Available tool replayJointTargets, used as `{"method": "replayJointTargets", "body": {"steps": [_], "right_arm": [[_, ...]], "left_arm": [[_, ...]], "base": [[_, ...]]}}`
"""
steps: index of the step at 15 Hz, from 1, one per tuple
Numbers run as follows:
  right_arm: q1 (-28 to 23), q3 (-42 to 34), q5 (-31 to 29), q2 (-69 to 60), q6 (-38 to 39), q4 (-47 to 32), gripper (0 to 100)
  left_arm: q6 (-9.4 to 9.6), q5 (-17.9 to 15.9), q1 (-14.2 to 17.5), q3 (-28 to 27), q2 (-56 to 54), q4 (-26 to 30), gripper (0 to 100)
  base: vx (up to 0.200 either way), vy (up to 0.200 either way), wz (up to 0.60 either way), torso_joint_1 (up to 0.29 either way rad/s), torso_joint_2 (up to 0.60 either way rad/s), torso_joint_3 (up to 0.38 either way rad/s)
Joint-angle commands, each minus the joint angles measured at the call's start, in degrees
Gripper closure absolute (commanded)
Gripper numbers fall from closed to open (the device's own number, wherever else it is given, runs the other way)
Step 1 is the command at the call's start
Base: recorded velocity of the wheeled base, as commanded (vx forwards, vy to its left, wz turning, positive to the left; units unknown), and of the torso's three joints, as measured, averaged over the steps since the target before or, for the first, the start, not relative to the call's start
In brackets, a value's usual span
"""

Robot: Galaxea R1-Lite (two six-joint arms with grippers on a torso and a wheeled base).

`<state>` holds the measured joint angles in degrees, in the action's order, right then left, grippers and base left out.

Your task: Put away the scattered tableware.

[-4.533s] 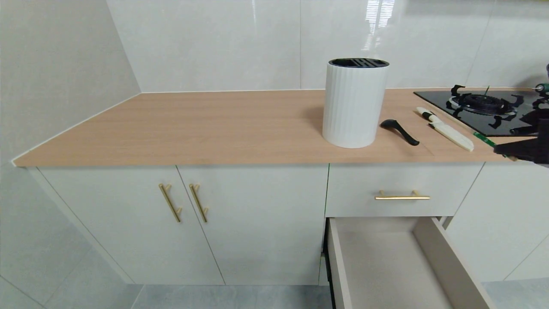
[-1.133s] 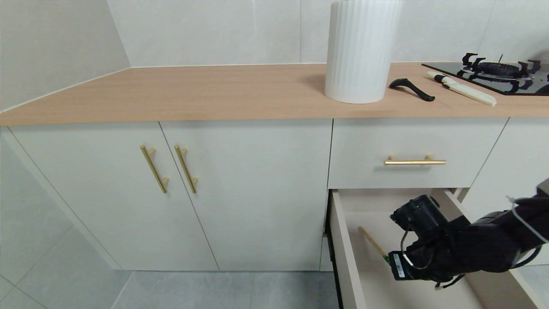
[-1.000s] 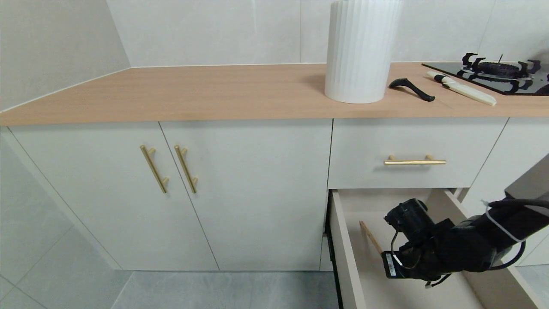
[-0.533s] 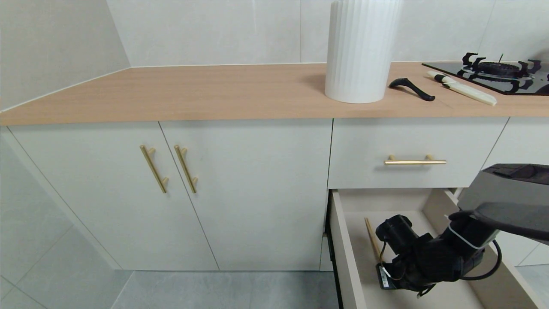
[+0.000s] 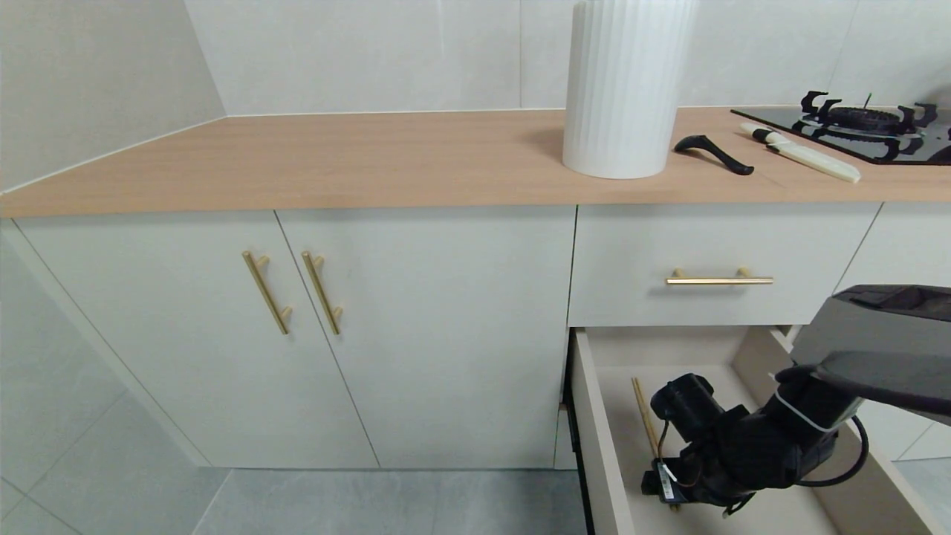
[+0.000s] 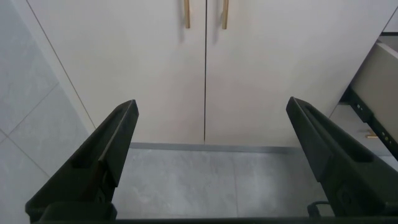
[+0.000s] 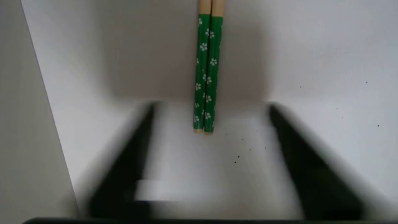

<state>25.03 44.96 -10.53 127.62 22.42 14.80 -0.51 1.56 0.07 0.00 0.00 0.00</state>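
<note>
**Inspector:** Status of the right gripper (image 5: 660, 481)?

**Assessor:** Low inside the open drawer (image 5: 594, 438), fingers spread wide. The 2 green-patterned chopsticks (image 7: 206, 74) lie side by side on the drawer floor along its left wall. They sit between the fingers but touch neither.

**Inspector:** And the left gripper (image 6: 210, 109)?

**Assessor:** Open, holding nothing, facing the cabinet doors (image 6: 205, 56) left of the drawer.

**Inspector:** Step in hand, in your judgement?

**Assessor:** Placement of the chopsticks looks done, so the withdrawal is what matters now. I recommend lifting straight up with the fingers apart, so neither pad drags the pair. The gripper should then clear the drawer's left wall and the closed drawer front (image 5: 713, 253) above before swinging out.

**Inspector:** Outstanding items?

**Assessor:** 2 on the countertop (image 5: 334, 160): a black utensil (image 5: 712, 153) and a white-bladed knife (image 5: 806, 162), both right of the white ribbed holder (image 5: 622, 89). The knife likely wants a grip on its handle.
</note>
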Motion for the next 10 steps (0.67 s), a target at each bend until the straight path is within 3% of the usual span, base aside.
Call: {"method": "replayJointTargets", "body": {"steps": [1, 4, 10], "right_arm": [[0.02, -0.49, 0.34, -3.35, -0.01, -0.39, 0], [-1.21, -2.77, 1.83, -14.33, -0.27, -0.47, 0], [-13.60, -5.23, 4.73, -36.92, -11.43, -0.74, 0]], "left_arm": [[-0.02, 0.02, 0.01, 0.00, 0.00, 0.00, 0], [-0.02, 0.02, 0.01, 0.00, 0.00, 0.00, 0], [-0.02, 0.02, 0.01, 0.00, 0.00, 0.00, 0]], "base": [[0.000, 0.000, 0.00, 0.000, 0.00, 0.000], [0.000, 0.000, 0.00, 0.000, 0.00, 0.000], [0.000, 0.000, 0.00, 0.000, 0.00, 0.000]]}}
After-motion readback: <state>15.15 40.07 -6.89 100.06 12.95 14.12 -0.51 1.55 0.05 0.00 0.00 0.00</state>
